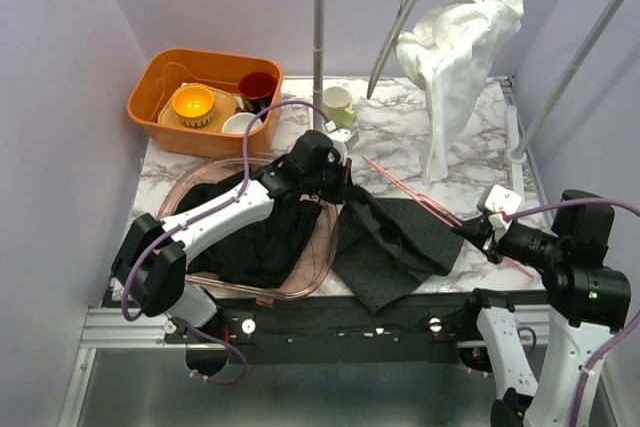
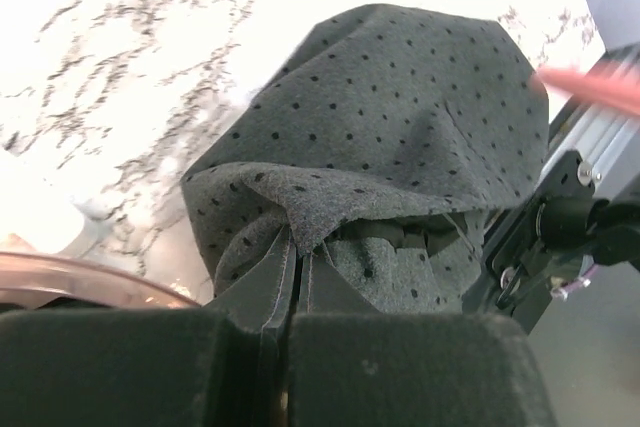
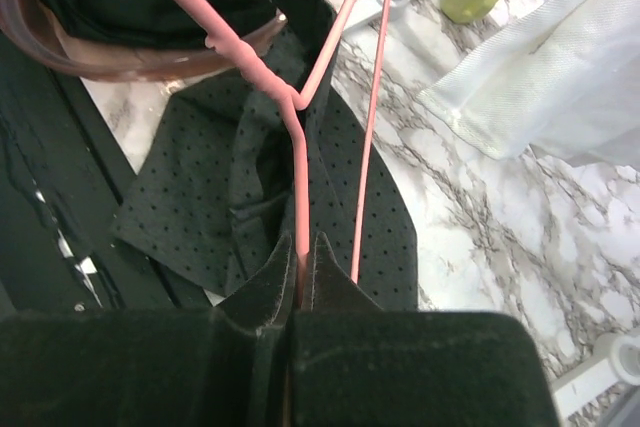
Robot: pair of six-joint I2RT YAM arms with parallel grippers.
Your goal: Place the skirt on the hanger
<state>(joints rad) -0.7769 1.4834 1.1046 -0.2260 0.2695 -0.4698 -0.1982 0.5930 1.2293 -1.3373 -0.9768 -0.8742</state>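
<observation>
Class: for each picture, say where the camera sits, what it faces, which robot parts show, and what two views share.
Top external: above and behind the arms, facing down on the marble table; both arms show.
Left wrist: on that wrist, facing the dotted skirt pinched in the left gripper; fingers show.
Right wrist: on that wrist, facing the pink hanger pinched in the right gripper; fingers show.
Shared: both wrist views show the skirt.

Marble-patterned tabletop (image 1: 400,137). Far left corner: orange basin (image 1: 180,135). Near left: clear pinkish tub (image 1: 330,247), reaching the near edge. Middle of the near edge: dark dotted skirt (image 1: 400,237), partly flat on the surface, just beside the tub. Far middle: yellow-green mug (image 1: 337,105), upright, beside a grey rack post (image 1: 319,57). Right edge: second rack foot (image 1: 515,155).
</observation>
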